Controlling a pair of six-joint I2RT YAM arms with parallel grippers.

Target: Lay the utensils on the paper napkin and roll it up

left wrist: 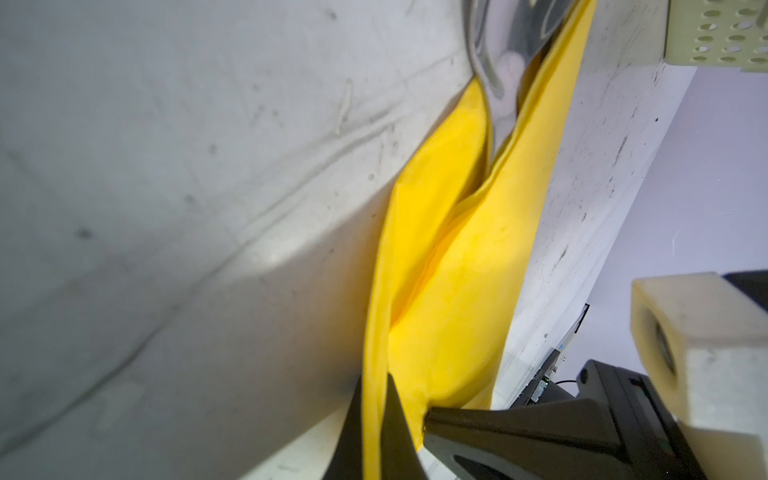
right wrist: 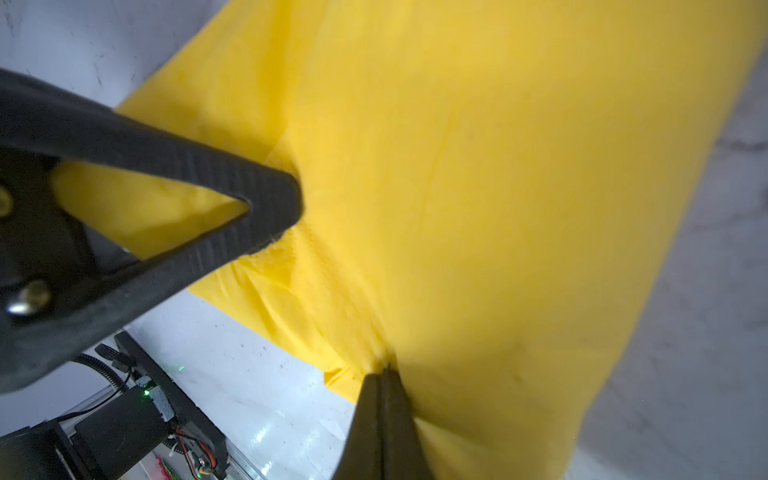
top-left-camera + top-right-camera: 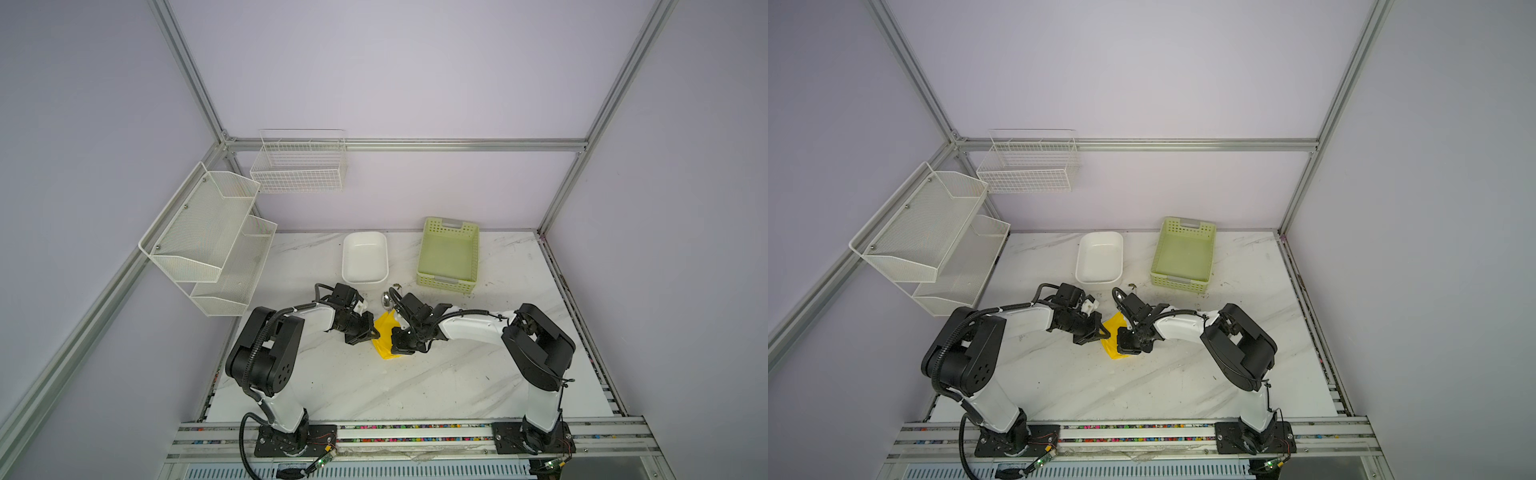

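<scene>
— Paper napkin (image 3: 385, 345): where?
— Mid-counter (image 3: 415, 386), between both arms, bunched in a loose fold over the utensils (image 3: 387, 300). Only a spoon bowl (image 1: 498, 50) showing, poking out of the far end.
— Biggest worry?
— Tearing. Thin paper, pinched from two sides: left tool (image 1: 374, 384) clamped on one fold, right tool (image 2: 384, 370) clamped on a gather of the sheet. Probably rips if pulled apart rather than turned together.
— Next?
— Unrolling. Looks slack enough to spring open on either release.
— And the cutlery?
— May slide out of the open end if tilted or dragged. Cannot tell the count inside; hidden by the fold.
— Smallest?
— Both tools just beside each other; a knock likely on any crossing move.
</scene>
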